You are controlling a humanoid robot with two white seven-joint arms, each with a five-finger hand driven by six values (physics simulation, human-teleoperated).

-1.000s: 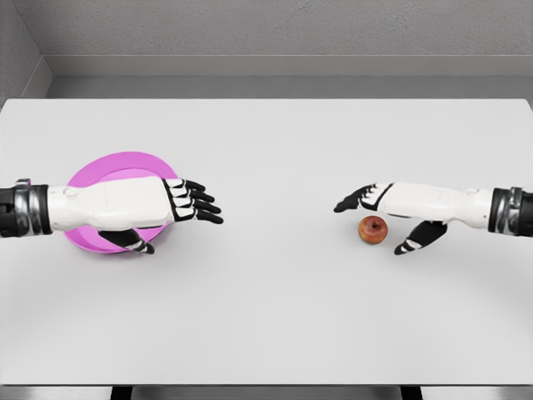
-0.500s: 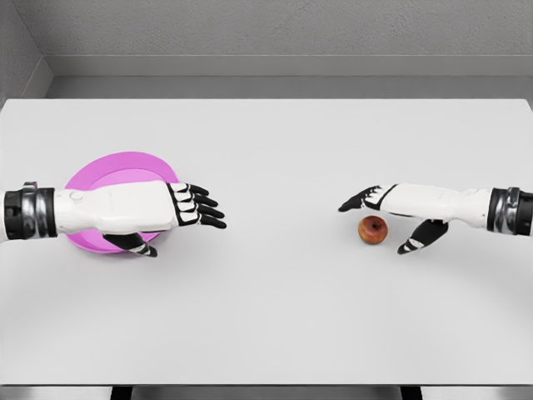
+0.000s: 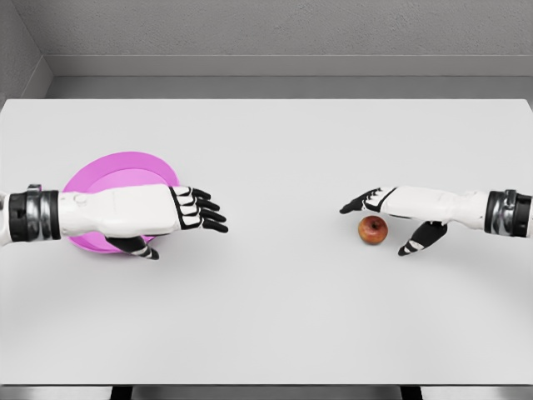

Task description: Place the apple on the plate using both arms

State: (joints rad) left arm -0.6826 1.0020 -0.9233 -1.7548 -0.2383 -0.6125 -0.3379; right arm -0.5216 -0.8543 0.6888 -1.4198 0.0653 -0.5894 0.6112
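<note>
A small red apple (image 3: 373, 230) rests on the white table (image 3: 275, 317), right of the middle. My right hand (image 3: 385, 222) hovers over it, fingers spread, the thumb (image 3: 416, 242) just right of the fruit, holding nothing. At the left lies a pink plate (image 3: 117, 172), and my left forearm covers its near half. The left hand (image 3: 187, 221) stretches past the plate's right rim with fingers relaxed and nothing in them.
Behind the table's far edge rises a grey wall (image 3: 283, 33). The table's front edge runs along the bottom of the view.
The left arm has slid a little to the right across the plate. The right hand has sunk slightly towards the apple, which has not moved.
</note>
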